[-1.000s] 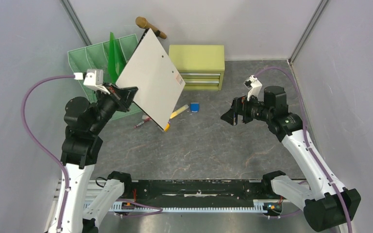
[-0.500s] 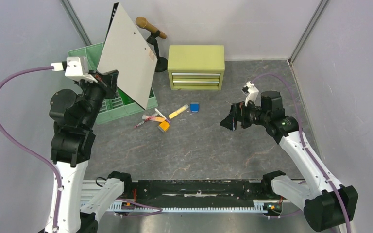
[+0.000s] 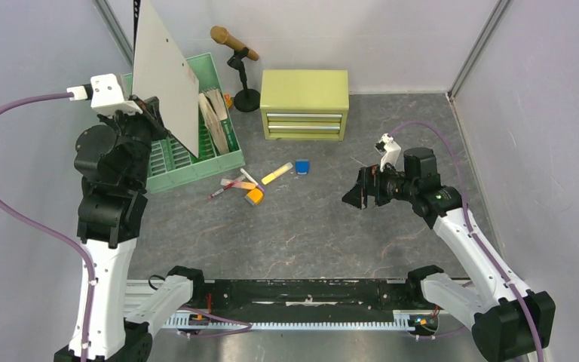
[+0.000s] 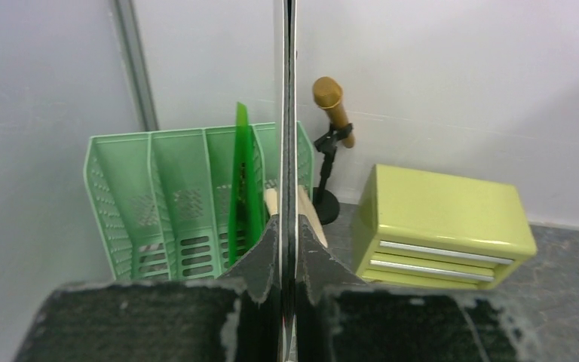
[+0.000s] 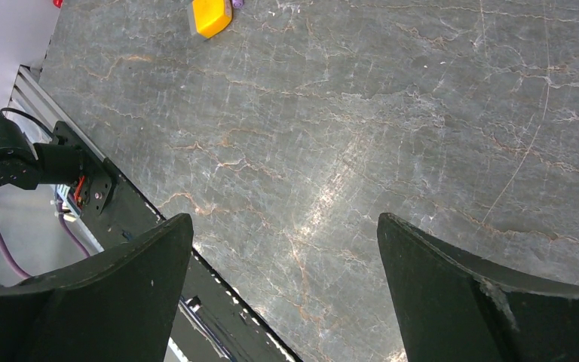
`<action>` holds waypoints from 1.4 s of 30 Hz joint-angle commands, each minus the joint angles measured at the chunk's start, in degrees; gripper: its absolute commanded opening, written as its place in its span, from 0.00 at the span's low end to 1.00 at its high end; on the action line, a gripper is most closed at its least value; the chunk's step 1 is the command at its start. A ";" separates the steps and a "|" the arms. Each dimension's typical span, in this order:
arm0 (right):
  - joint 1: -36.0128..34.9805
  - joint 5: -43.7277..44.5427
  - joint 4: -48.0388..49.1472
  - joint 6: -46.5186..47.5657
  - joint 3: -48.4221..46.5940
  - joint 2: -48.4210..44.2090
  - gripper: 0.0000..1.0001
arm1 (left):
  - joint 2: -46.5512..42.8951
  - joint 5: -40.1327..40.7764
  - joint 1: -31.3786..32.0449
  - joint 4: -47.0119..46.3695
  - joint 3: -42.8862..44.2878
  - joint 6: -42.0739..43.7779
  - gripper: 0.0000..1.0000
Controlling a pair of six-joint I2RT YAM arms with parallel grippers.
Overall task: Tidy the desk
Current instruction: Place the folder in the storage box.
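Dark grey veined tabletop (image 3: pixel 309 234) carries everything. Green file rack (image 3: pixel 185 154) sits back left. White board (image 3: pixel 164 75) stands upright above the rack, its near side edge clamped in left hand (image 4: pixel 287 253). Right hand (image 5: pixel 283 249) gapes empty over bare tabletop. Loose stationery (image 3: pixel 243 181) lies mid-tabletop. Likely best: keep board vertical, align with a free slot, lower slowly.

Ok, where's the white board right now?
The white board is at the top view's far left, clamped in the left gripper over the green file rack, left of the microphone.
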State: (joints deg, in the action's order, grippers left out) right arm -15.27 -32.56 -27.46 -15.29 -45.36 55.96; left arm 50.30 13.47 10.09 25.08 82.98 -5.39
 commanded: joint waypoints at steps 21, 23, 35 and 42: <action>0.15 -0.71 1.31 0.72 -0.08 0.69 0.98 | 2.63 9.75 -0.07 -12.77 -1.23 5.21 0.02; 0.15 -0.67 1.13 0.98 -0.19 0.93 0.98 | 3.34 9.86 -0.07 -12.98 -1.46 6.64 0.02; 0.18 0.12 0.31 2.33 -0.34 1.87 0.98 | 7.14 11.25 -0.07 -15.87 -3.17 8.33 0.02; 0.17 0.48 -0.10 3.12 -0.43 2.79 0.98 | 9.65 11.49 -0.07 -18.82 -4.31 9.43 0.02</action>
State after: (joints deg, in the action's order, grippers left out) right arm -15.25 -32.45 -27.97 -13.63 -45.12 58.28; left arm 59.51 22.96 10.09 15.81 78.08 0.91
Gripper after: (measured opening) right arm 0.979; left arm 0.056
